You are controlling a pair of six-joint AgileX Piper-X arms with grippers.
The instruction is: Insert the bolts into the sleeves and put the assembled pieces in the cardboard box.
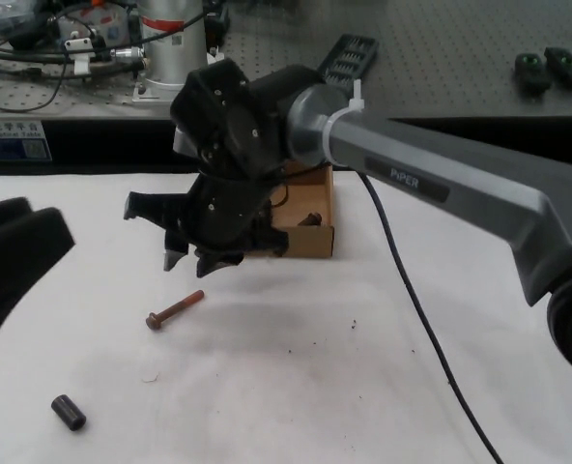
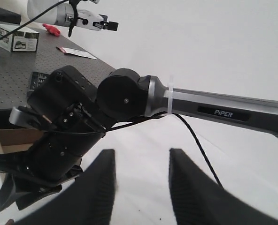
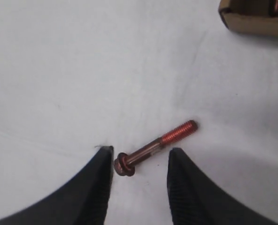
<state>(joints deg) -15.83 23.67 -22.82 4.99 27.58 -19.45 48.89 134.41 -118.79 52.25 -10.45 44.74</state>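
Right pincer [image 3: 140, 158] aimed downward, fingers apart, left pincer [image 2: 141, 161] off to the side, fingers apart

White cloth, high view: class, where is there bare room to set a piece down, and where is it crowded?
Free: the near stretch of cloth between the sleeve and the cable; also the patch right of the cable. Crowded: by the cardboard box, where the open right gripper hangs over the bolt.

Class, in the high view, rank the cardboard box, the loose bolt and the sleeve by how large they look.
1. cardboard box, even partly hidden.
2. bolt.
3. sleeve: shorter than the bolt, though thicker and nearer the camera.
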